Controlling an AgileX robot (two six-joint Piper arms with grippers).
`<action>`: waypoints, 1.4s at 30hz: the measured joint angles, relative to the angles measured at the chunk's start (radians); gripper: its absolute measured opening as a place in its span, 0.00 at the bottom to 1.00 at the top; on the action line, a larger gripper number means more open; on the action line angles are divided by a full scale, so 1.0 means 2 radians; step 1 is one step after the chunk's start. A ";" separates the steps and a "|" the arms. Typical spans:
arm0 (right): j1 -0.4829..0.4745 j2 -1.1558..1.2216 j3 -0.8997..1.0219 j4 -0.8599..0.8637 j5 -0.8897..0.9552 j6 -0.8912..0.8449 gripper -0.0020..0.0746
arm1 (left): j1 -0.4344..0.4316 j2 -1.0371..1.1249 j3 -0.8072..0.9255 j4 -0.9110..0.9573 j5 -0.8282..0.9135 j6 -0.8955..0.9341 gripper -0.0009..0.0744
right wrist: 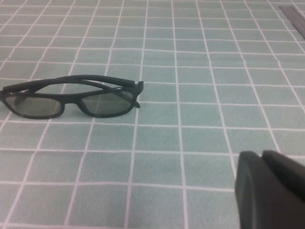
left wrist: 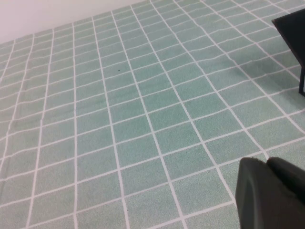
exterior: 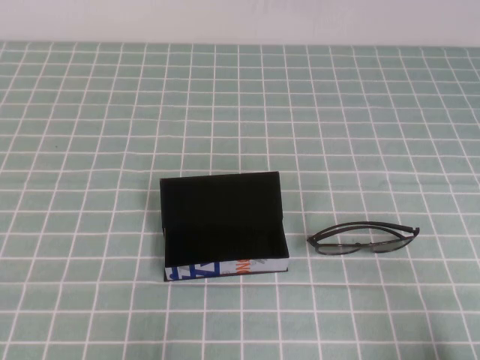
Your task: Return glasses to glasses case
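The glasses case (exterior: 223, 238) lies open near the table's (exterior: 90, 112) middle, lid raised behind it. The glasses (exterior: 364, 239), folded, rest just beside it on the right, apart. The right gripper (right wrist: 269, 191) hovers near the glasses, clenched, holding nothing. The left gripper (left wrist: 269, 193) hovers over bare cloth; it is shut.

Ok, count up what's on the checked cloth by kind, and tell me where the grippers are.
Glasses: 1
Glasses case, lid open: 1
Total: 2
Left gripper: above bare cloth beside the case.
Right gripper: shut, above the cloth near the glasses.
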 joint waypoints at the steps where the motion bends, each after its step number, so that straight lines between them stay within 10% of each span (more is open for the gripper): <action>1: 0.000 0.000 0.000 0.000 0.000 0.000 0.01 | 0.000 0.000 0.000 0.000 0.000 0.000 0.01; 42: 0.000 0.000 0.001 0.063 -0.120 0.000 0.01 | 0.000 0.000 0.000 0.000 0.000 0.000 0.01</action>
